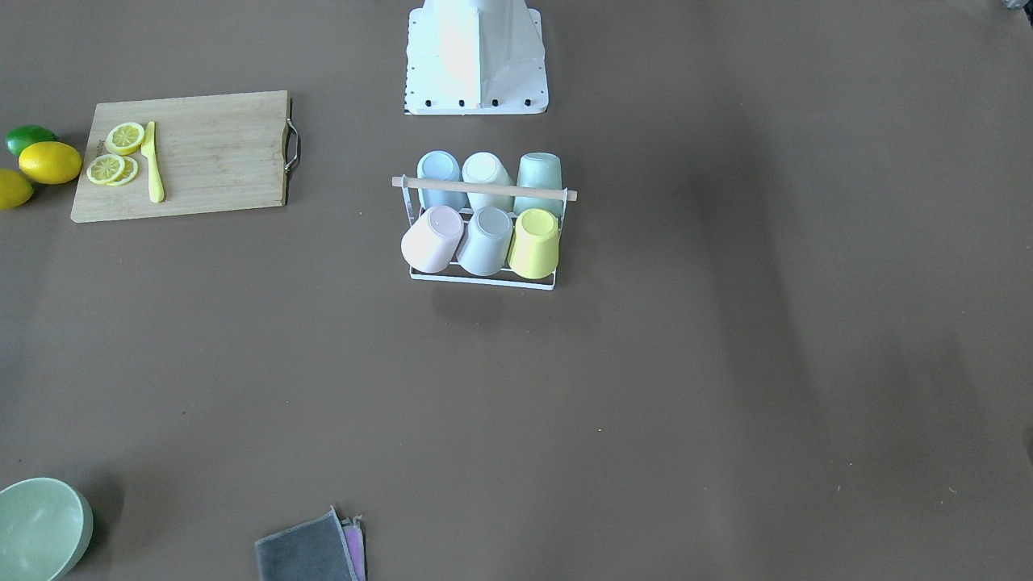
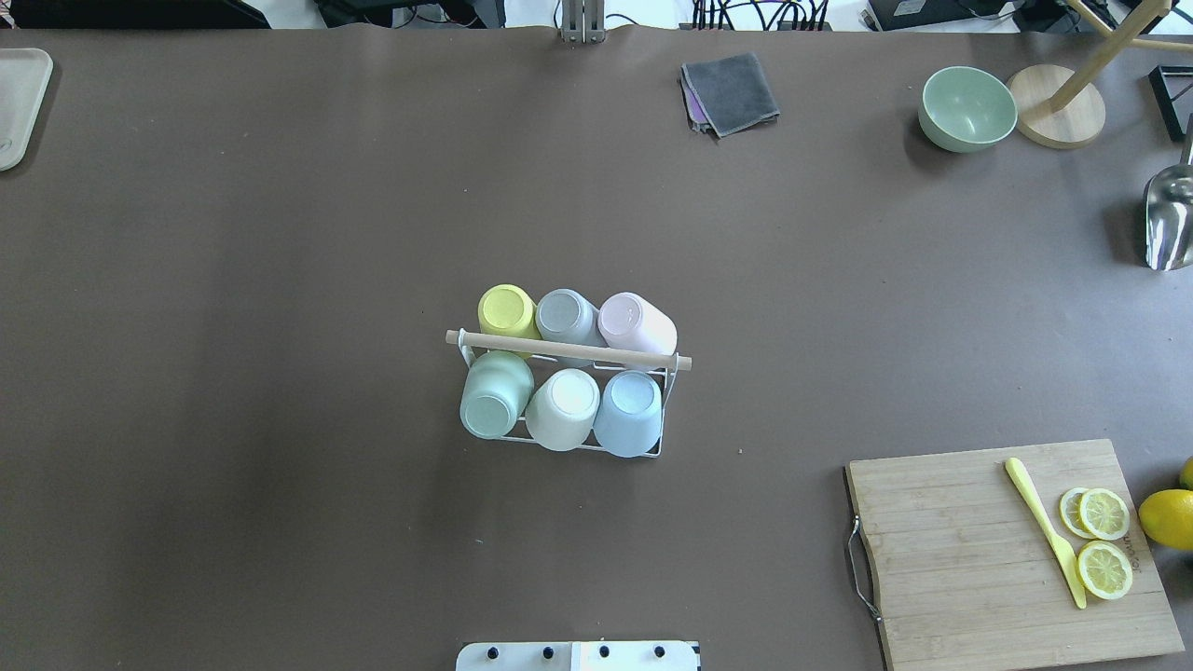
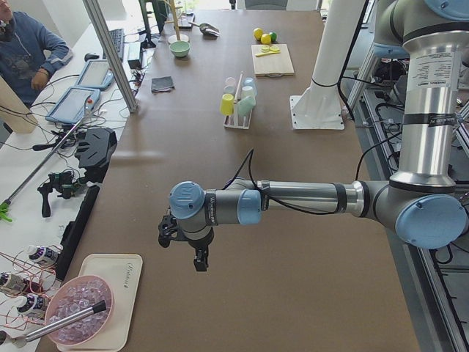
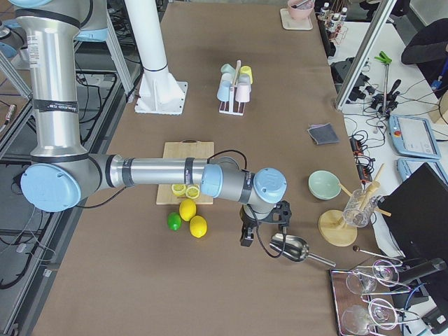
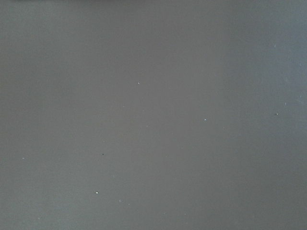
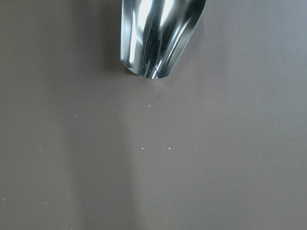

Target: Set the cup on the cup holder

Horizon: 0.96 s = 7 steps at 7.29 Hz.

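Note:
The cup holder (image 2: 569,353), a white wire rack with a wooden rod handle, stands mid-table and also shows in the front view (image 1: 484,189). Several cups sit upside down on it in two rows: yellow (image 2: 506,310), grey (image 2: 562,315), pink (image 2: 638,323), green (image 2: 494,396), white (image 2: 564,408) and blue (image 2: 628,413). My left gripper (image 3: 182,253) hangs over bare table far from the rack, near the table's left end. My right gripper (image 4: 262,234) hangs near the right end, beside a metal scoop. I cannot tell whether either is open or shut. No loose cup shows.
A wooden cutting board (image 2: 951,559) holds lemon slices and a yellow knife (image 2: 1044,531). A metal scoop (image 6: 160,33), a green bowl (image 2: 967,107), a wooden stand (image 2: 1058,116) and a grey cloth (image 2: 732,90) lie along the far side. A tray (image 2: 19,102) sits far left.

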### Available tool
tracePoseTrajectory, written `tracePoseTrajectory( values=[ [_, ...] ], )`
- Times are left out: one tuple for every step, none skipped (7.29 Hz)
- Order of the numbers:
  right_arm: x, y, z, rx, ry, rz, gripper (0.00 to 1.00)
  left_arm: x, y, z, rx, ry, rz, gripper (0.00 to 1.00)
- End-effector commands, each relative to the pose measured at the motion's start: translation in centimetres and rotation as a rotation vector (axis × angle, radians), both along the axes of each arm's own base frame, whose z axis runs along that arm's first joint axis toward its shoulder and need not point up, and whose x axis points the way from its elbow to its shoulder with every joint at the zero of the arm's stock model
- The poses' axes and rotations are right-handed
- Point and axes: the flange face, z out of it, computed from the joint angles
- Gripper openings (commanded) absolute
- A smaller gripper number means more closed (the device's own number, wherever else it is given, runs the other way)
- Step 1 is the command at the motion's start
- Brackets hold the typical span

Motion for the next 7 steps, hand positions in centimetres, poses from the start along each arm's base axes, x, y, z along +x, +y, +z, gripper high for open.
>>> tracePoseTrajectory(
  values=[
    [0.3,-0.4,0.2,0.033,-0.003,0.0,1.0,0.0,0.0,-0.3,-0.023,-0.002,0.001,0.98],
    [0.3,-0.5,-0.1,0.038,0.002,0.0,1.0,-0.1,0.2,-1.9,-0.034,-0.005,-0.001,0.98],
    [0.3,-0.5,-0.1,0.039,0.005,-0.001,1.0,-0.2,0.3,-2.5,-0.039,-0.021,0.0,0.98],
    [0.3,-0.5,-0.1,0.039,0.006,-0.001,1.0,-0.3,0.5,-2.4,-0.045,-0.026,-0.001,0.98],
    [0.4,-0.6,-0.2,0.043,0.014,-0.002,1.0,-0.3,0.5,-3.0,-0.031,-0.026,-0.001,0.98],
    [0.2,-0.9,-0.4,0.045,0.016,-0.004,1.0,-0.6,1.5,-2.5,-0.043,-0.026,-0.007,0.98],
    [0.2,-0.9,-0.4,0.045,0.015,-0.006,1.0,-0.6,2.6,-2.2,-0.043,-0.027,-0.006,0.98]
  ],
)
